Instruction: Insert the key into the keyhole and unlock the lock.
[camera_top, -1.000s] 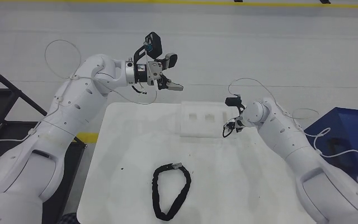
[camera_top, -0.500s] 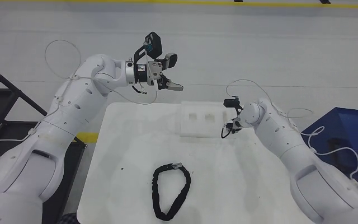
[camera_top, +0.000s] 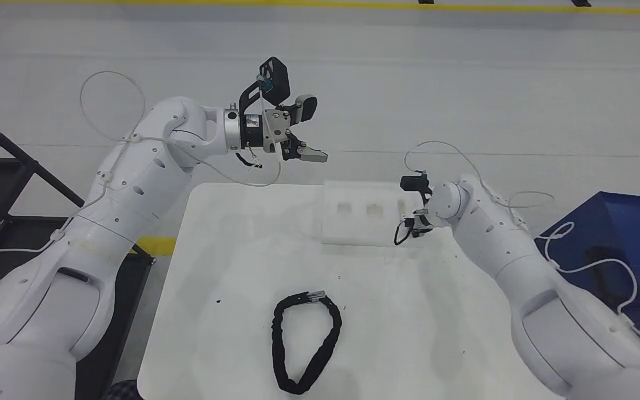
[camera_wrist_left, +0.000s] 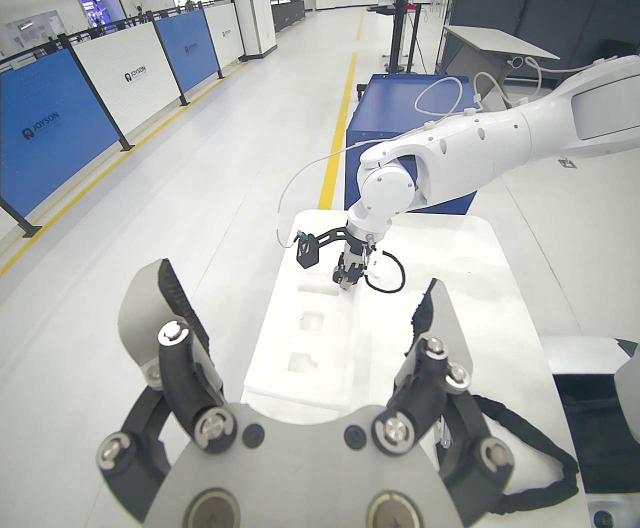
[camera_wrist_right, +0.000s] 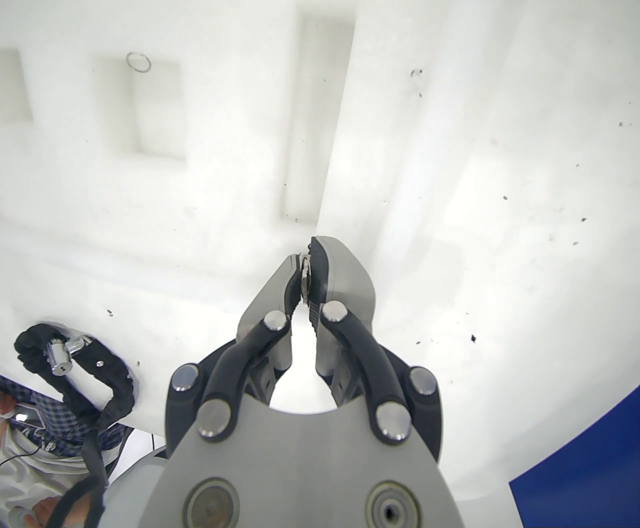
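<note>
A black chain lock (camera_top: 306, 340) lies looped near the table's front, its silver cylinder (camera_top: 316, 296) at the loop's far end; the right wrist view shows the cylinder (camera_wrist_right: 62, 355) end-on. My right gripper (camera_top: 413, 222) sits at the right end of the white foam tray (camera_top: 365, 212) and is shut on a thin metal key (camera_wrist_right: 304, 277) between its fingertips, just above the foam (camera_wrist_right: 225, 200). My left gripper (camera_top: 310, 152) hangs open and empty, raised beyond the table's far left edge. From the left wrist view its own gripper (camera_wrist_left: 300, 310) faces the tray (camera_wrist_left: 370, 360) and the right gripper (camera_wrist_left: 345, 282).
The foam tray has several shallow pockets, and a small ring (camera_wrist_right: 138, 62) lies in one. A blue cart (camera_top: 600, 230) stands to the right of the white table (camera_top: 450, 340). A black frame (camera_top: 20, 170) stands off the left side.
The right gripper, half open before, has just shut on the key at the tray's end. The left arm has kept still.
</note>
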